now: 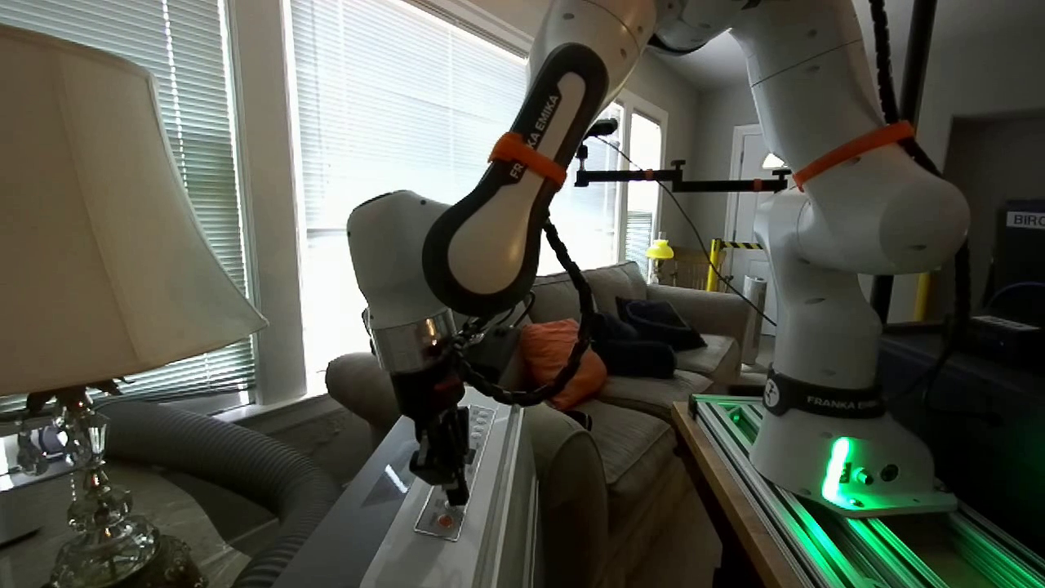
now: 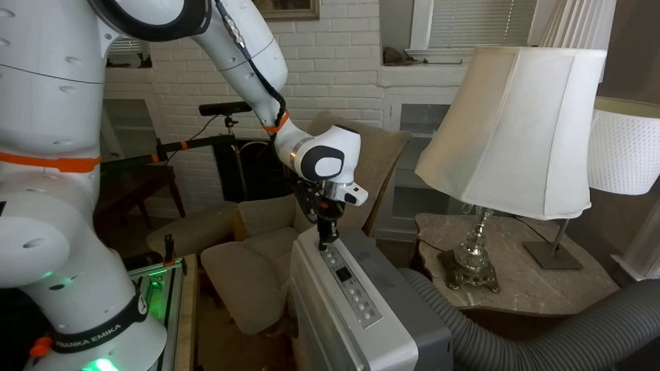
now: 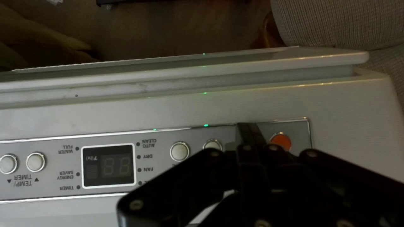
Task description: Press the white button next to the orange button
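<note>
The orange button (image 3: pixel 282 141) is at the right end of the control panel in the wrist view, partly behind the gripper. It also shows in an exterior view (image 1: pixel 445 520). A white button (image 3: pixel 212 145) left of the fingers is partly covered by the gripper; another white button (image 3: pixel 179 151) lies further left. My gripper (image 3: pixel 247 126) is shut and empty, fingertips over the panel between the orange button and the nearest visible white one. Whatever lies under the fingers is hidden. The gripper points down at the panel in both exterior views (image 1: pixel 457 496) (image 2: pixel 323 246); contact cannot be told.
The panel (image 2: pixel 365 315) is on top of a white and grey appliance (image 2: pixel 397 350) with a dark display (image 3: pixel 108 165) and more white buttons. A ribbed grey hose (image 2: pixel 479 330) and a lamp (image 2: pixel 510 134) on a side table stand beside it. A sofa (image 1: pixel 645 400) is behind.
</note>
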`<state>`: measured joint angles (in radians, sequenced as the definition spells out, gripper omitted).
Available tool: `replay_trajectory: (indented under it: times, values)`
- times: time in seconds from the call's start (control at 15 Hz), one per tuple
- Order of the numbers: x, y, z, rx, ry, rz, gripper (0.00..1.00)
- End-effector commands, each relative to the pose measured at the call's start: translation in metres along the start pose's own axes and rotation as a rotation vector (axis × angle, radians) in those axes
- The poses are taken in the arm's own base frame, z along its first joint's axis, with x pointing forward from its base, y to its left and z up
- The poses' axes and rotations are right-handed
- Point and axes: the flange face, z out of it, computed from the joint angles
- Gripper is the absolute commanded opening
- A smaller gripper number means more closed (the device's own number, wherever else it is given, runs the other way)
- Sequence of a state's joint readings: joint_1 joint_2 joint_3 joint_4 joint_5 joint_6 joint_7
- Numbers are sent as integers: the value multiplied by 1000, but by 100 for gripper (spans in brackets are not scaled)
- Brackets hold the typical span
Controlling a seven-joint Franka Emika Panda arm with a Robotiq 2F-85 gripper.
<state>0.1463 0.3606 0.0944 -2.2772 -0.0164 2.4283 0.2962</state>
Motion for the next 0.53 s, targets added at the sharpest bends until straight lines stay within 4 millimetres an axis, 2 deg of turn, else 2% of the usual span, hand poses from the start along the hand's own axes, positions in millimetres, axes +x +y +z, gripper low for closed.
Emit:
replay_trajectory:
  times: [0.0, 0.47]
  values:
    - [3, -1, 8, 3, 15, 9, 0]
    - [4, -1, 9, 1, 27, 4, 0]
